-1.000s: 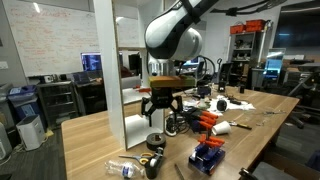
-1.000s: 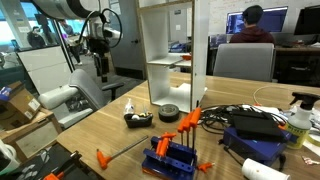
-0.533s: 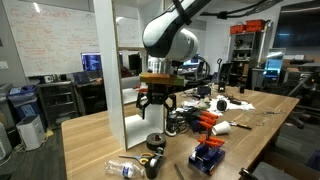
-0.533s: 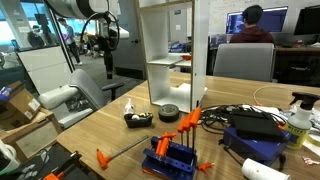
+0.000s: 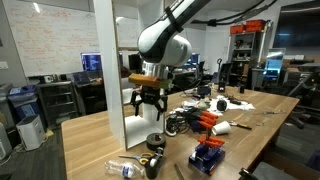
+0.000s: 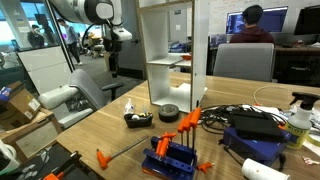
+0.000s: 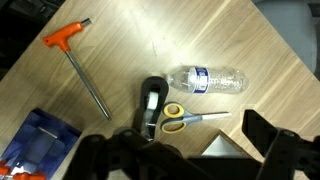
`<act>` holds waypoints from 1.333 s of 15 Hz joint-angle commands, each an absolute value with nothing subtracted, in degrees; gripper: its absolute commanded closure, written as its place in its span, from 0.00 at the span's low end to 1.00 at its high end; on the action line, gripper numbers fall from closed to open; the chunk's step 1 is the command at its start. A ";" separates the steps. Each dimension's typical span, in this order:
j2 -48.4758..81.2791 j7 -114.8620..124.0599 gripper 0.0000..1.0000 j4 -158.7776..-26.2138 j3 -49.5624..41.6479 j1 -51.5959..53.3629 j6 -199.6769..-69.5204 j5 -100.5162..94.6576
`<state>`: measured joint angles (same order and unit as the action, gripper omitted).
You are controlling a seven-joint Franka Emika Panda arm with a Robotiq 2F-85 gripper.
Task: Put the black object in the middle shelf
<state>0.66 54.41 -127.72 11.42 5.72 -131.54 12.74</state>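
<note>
The gripper (image 5: 148,112) hangs in the air beside the shelf unit (image 5: 125,70), not touching it and below its top, with its fingers spread wide and nothing between them. The black object (image 7: 152,100) lies on the table (image 6: 100,135) near the unit's foot, outside it and well below the middle shelf (image 6: 168,65). Scissors (image 7: 190,119) touch the object on its shelf side. A bottle (image 7: 208,80) lies close by, also off the unit, and a wrench (image 7: 68,38) farther from it
</note>
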 commanded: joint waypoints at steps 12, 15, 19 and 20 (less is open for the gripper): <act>21.19 61.19 0.00 -118.72 6.26 10.00 -137.10 10.20; 24.51 60.40 0.00 -117.67 5.24 10.04 -137.49 10.40; 28.82 58.91 0.00 -115.64 3.95 9.74 -137.99 10.73; 29.48 58.27 0.00 -115.44 3.80 9.59 -138.12 11.02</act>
